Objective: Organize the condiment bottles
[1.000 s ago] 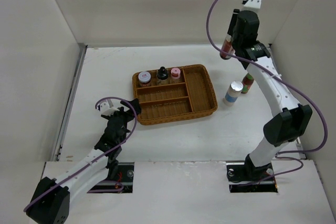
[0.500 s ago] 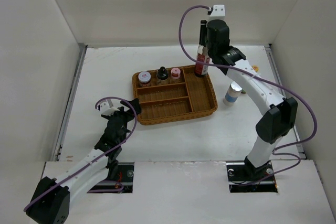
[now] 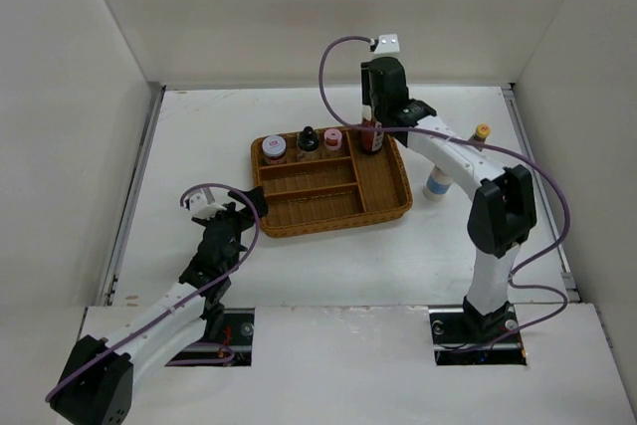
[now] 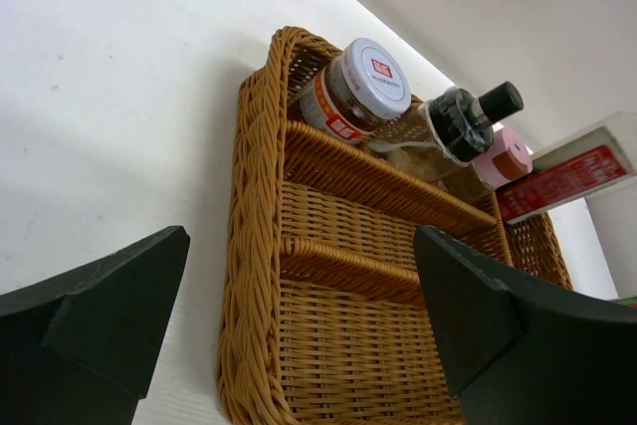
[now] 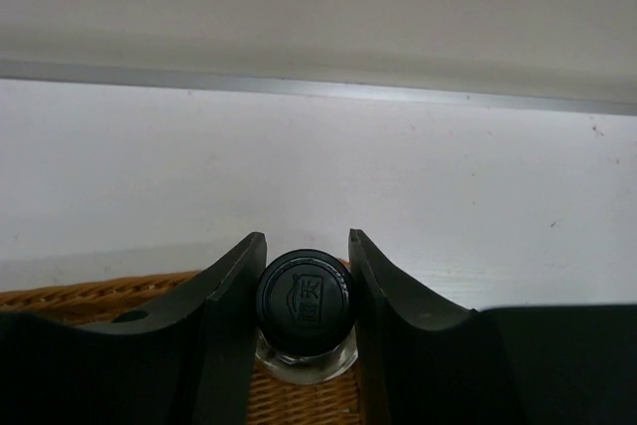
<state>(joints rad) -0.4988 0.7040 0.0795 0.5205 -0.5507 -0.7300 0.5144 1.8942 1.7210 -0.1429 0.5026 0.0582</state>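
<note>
Now the right gripper (image 5: pixel 304 246) is clamped on the tall black-capped dark-sauce bottle (image 3: pixel 372 138), kept upright at the brown wicker tray's (image 3: pixel 338 221) far-right corner, ready to set down straight. Left gripper (image 4: pixel 301 246) hangs wide open, empty

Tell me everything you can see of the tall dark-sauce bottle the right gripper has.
The tall dark-sauce bottle is slim, seemingly clear glass with dark contents, a red-and-white label and a round black embossed cap. It stands upright, clamped at the cap between the fingers of the right gripper, over the far end of the wicker tray's long right compartment, beside the pink-capped shaker. Whether its base touches the tray floor cannot be told.
</note>
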